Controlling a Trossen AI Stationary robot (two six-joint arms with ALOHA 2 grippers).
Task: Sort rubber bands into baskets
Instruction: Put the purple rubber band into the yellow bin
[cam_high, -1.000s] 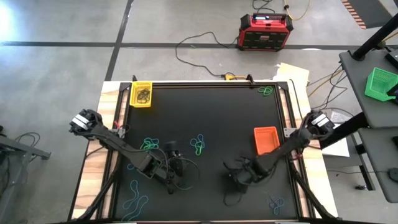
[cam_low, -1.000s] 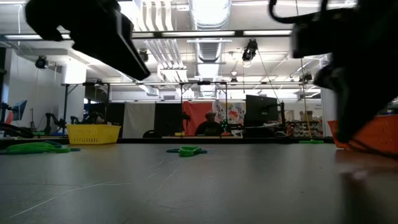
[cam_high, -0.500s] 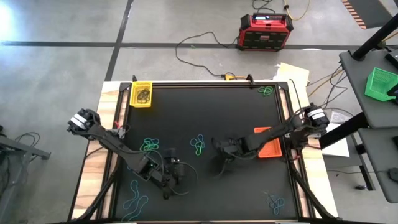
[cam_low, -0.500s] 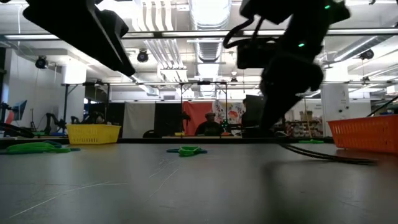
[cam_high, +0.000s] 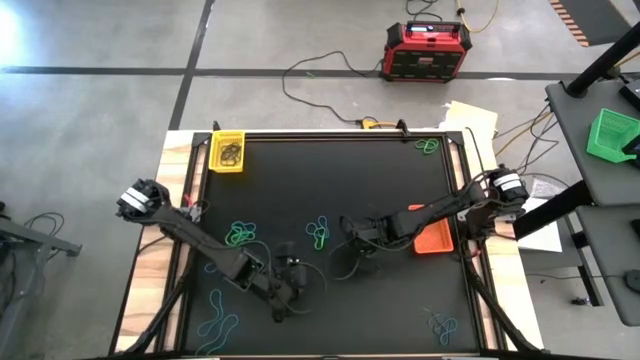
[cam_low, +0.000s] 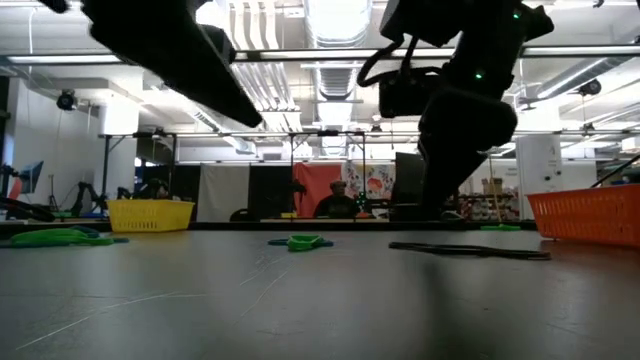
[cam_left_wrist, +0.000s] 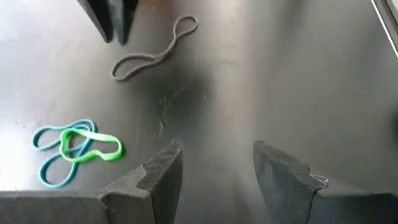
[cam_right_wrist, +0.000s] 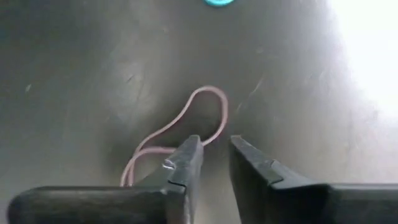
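Band just ahead, R fingers.

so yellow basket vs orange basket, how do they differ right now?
The yellow basket sits at the table's far left corner; the orange basket sits by the right edge. The yellow basket holds dark rubber bands; no bands show in the visible part of the orange basket. The right arm crosses over the orange basket; nothing covers the yellow one. Both are small rectangular mesh baskets.

We see the table straight down from overhead; low cam sits at tabletop level, facing across it. Wrist cams look close at its surface. Overhead & low share the yellow basket.
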